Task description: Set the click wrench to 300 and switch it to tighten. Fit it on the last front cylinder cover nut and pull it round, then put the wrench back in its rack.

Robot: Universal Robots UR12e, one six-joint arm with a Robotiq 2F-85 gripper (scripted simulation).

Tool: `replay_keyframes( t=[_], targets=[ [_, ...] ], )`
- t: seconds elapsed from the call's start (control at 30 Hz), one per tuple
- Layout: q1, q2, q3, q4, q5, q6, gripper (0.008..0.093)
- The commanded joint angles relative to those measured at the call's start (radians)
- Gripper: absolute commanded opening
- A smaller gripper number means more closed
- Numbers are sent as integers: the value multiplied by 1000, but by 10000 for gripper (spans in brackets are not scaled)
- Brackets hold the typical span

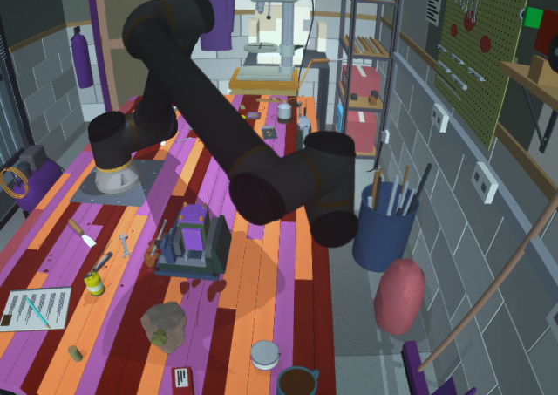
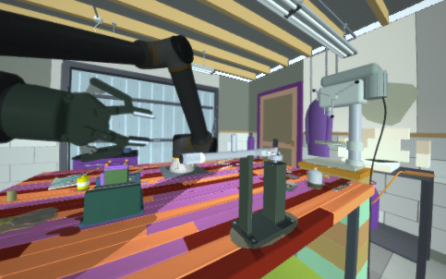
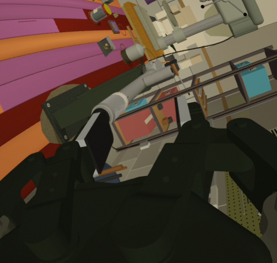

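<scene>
The click wrench (image 3: pixel 139 85) (image 2: pixel 229 155) lies level across the two posts of its dark green rack (image 2: pixel 263 203) (image 3: pixel 77 102) near the bench's right edge, its ribbed pale grip end toward my gripper. My gripper (image 2: pixel 139 125) (image 3: pixel 134 125) hangs in the air off that grip end, open and holding nothing. The cylinder fixture (image 1: pixel 194 242) (image 2: pixel 112 196), a blue-green block with a purple cover, sits mid-bench to the left of the rack. Its nuts are too small to make out.
The bench's right edge (image 1: pixel 322 265) runs just under my wrist, with a blue bin of rods (image 1: pixel 385 222) on the floor beyond it. A rock (image 1: pixel 164 321), a tin (image 1: pixel 265 354) and a mug (image 1: pixel 296 380) lie at the near end.
</scene>
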Motion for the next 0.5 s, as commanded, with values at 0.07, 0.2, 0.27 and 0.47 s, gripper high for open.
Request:
replay_keyframes(
  t=[0.07,0.2,0.27,0.47],
  targets=[
    [18,-16,12,-32,-15,65,520],
    [45,-39,31,-81,-37,167,520],
    [60,-52,41,-108,-50,223,520],
    [109,-94,76,-197,-91,407,520]
  ],
)
